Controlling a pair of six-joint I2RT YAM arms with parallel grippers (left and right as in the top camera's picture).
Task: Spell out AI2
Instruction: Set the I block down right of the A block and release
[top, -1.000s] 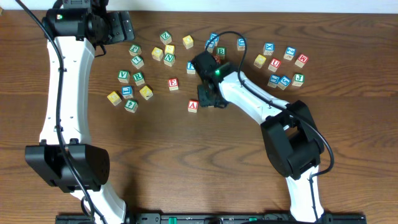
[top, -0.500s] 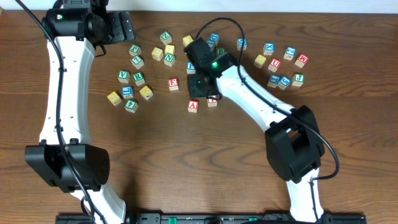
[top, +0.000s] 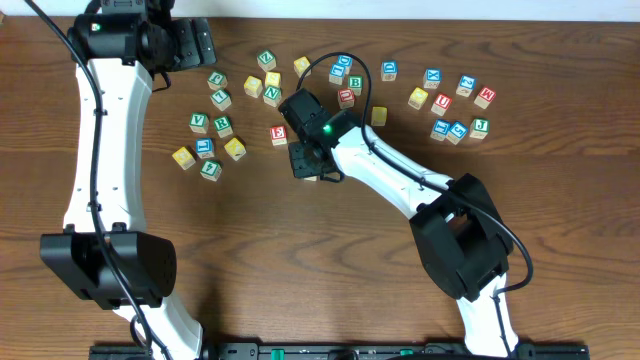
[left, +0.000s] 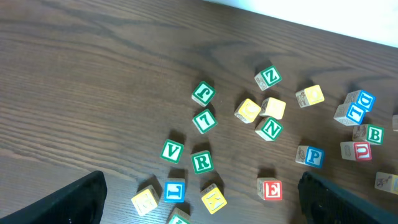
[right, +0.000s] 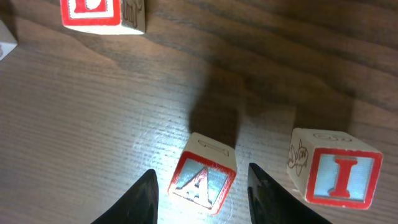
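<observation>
The right gripper (right: 202, 200) hangs low over the A (right: 203, 181). Its black fingers (right: 144, 198) stand apart, one on each side of the cube, with a sliver of table (top: 300, 260) showing on both sides, so nothing is clamped yet. The I (right: 336, 175) sits at three o'clock of the A, near it but not touching. The A is turned a little askew to the I. The word looks two-thirds laid, and this step seems to be a tidying grip on the A. The next move likely calls for the jaws to meet squarely on the A's flat sides, so it may be twisted into line with the I without nudging that cube. After that the 2 belongs at three o'clock of the I, but I cannot pick it out among the other cubes (top: 222, 127). The cubes are bare pale wood, sharp-edged, with carved faces framed in red, and the I has a small line drawing on its side. Another red cube (right: 102, 12) lies at eleven o'clock of the A. The table is dark and fine-grained. The left gripper (top: 195, 45) waits at the far edge, spread wide and empty.
</observation>
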